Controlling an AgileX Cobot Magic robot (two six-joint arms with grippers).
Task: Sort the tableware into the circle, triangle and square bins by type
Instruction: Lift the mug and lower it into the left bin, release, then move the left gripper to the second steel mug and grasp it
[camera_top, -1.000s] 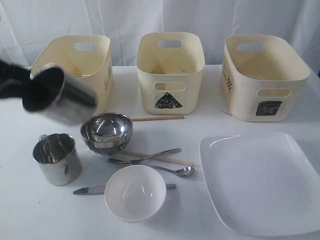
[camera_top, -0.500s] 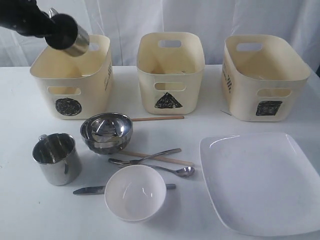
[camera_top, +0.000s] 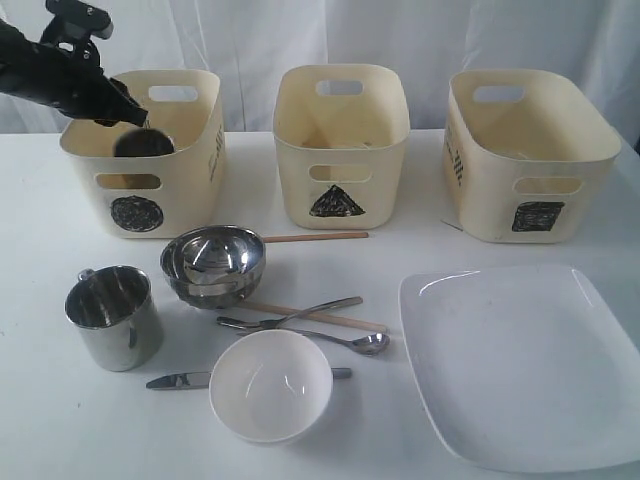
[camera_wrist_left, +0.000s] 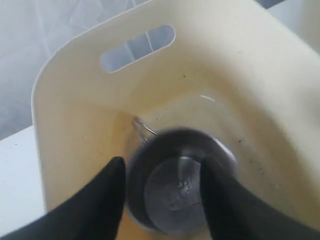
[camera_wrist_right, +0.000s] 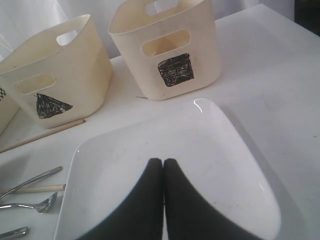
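White table (camera_top: 40, 420): circle bin (camera_top: 190, 170) hides a blurred, seemingly loose mug (camera_wrist_left: 175, 197).

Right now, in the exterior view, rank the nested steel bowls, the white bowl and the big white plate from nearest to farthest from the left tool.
1. The nested steel bowls, just on the camera's side of the circle bin, over which the left tool hangs.
2. The white bowl, closer to the camera, near the middle.
3. The white plate, far over on the right.
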